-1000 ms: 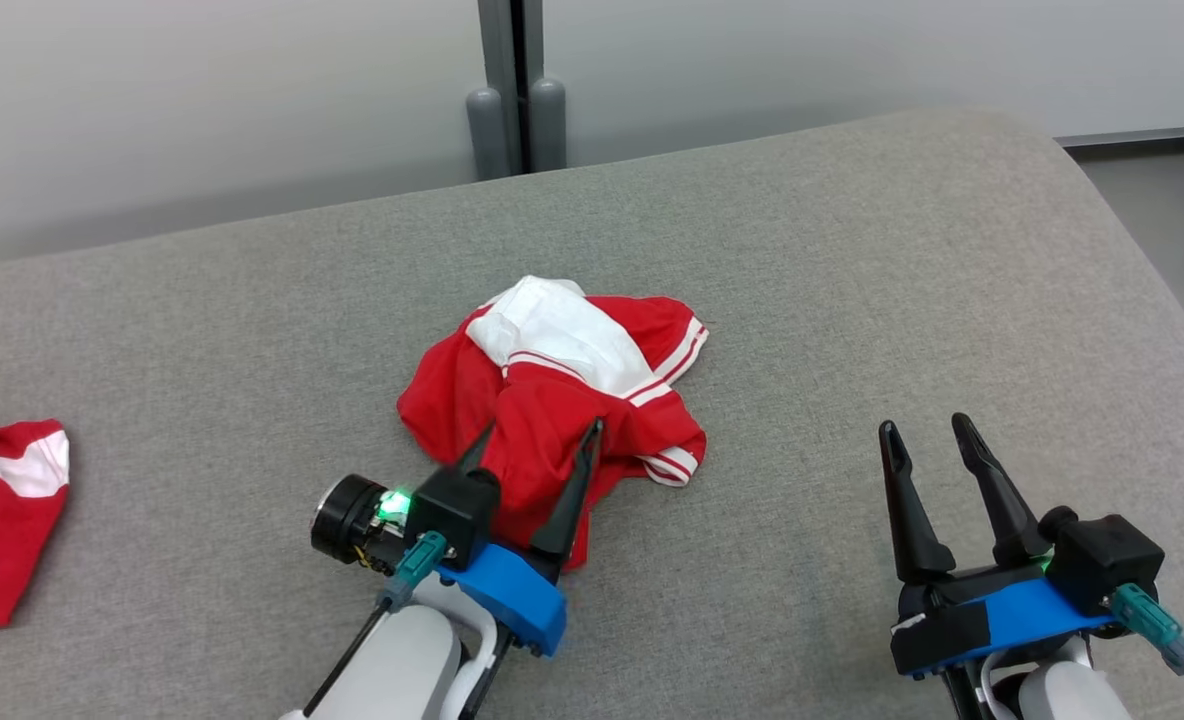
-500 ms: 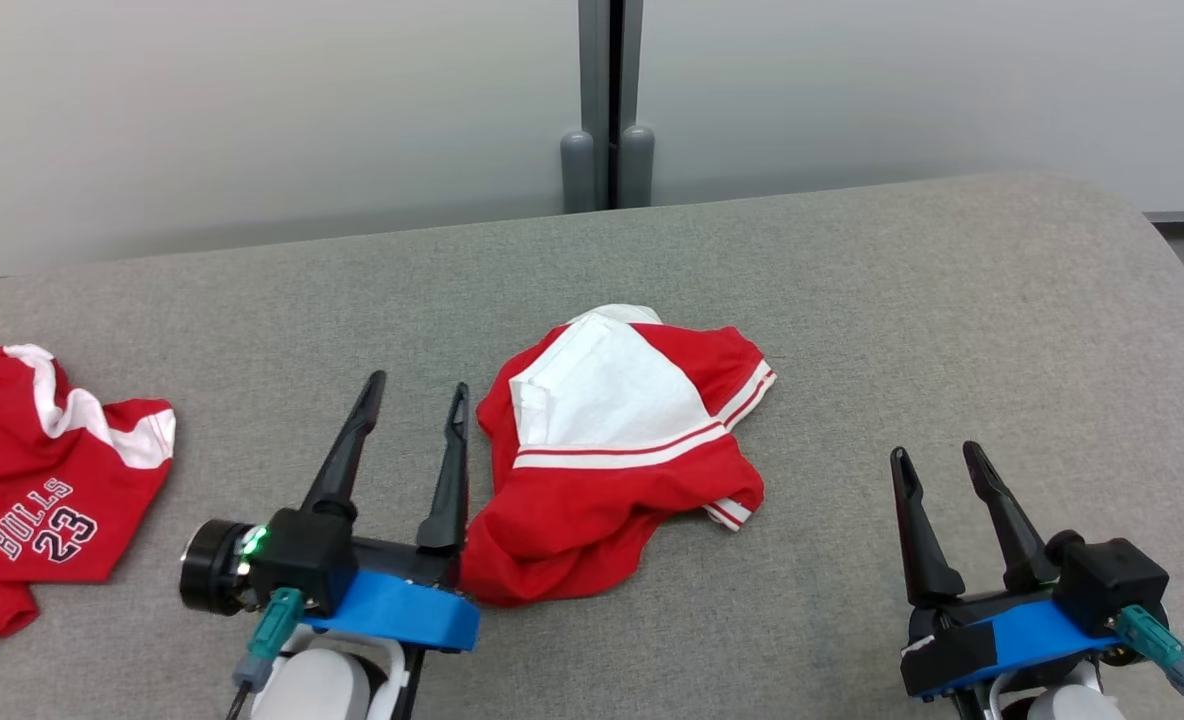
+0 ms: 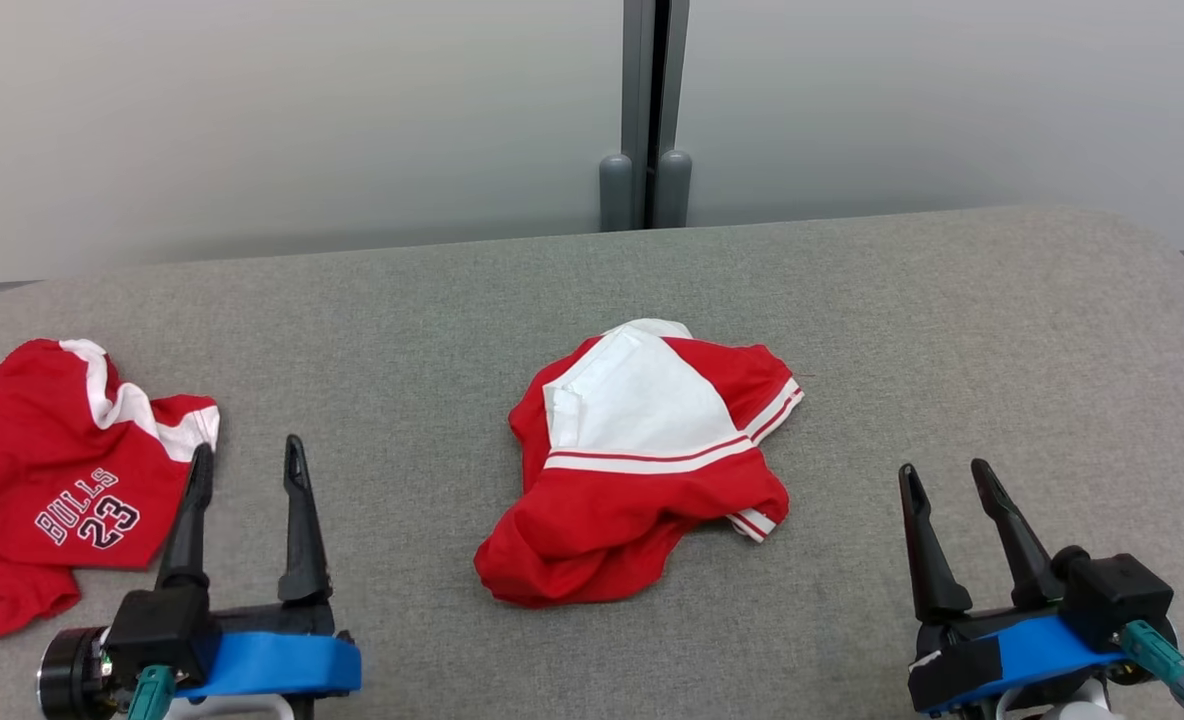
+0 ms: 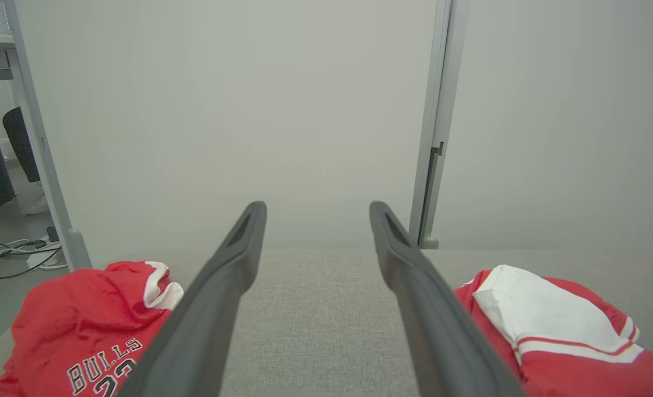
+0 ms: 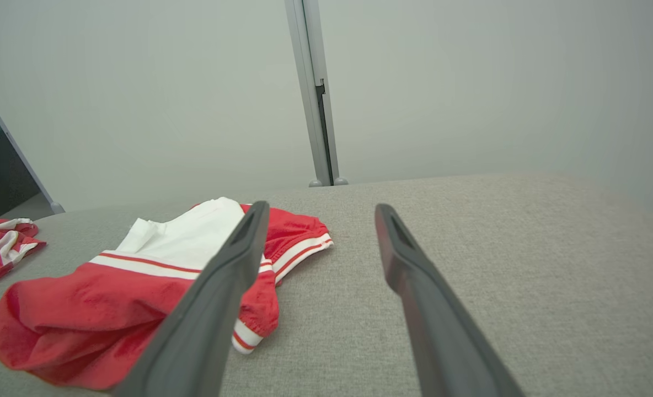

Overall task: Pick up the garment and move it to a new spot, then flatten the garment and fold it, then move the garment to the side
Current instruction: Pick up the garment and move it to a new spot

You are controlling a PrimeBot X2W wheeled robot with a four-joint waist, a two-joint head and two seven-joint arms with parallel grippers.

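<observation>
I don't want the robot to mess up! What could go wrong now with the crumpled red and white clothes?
1. The garment lies crumpled with its layers bunched, so a gripper might pinch several at once and it may not flatten.
2. The Bulls jersey lies close beside the left gripper, which might snag it or grab the wrong one.

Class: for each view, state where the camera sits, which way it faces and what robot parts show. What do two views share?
Head view: on the head, looking down at the grey surface; left gripper and right gripper show.
Left wrist view: on the left wrist, facing the wall; own fingers show.
Right wrist view: on the right wrist, likewise.
Both wrist views share the crumpled garment.
</observation>
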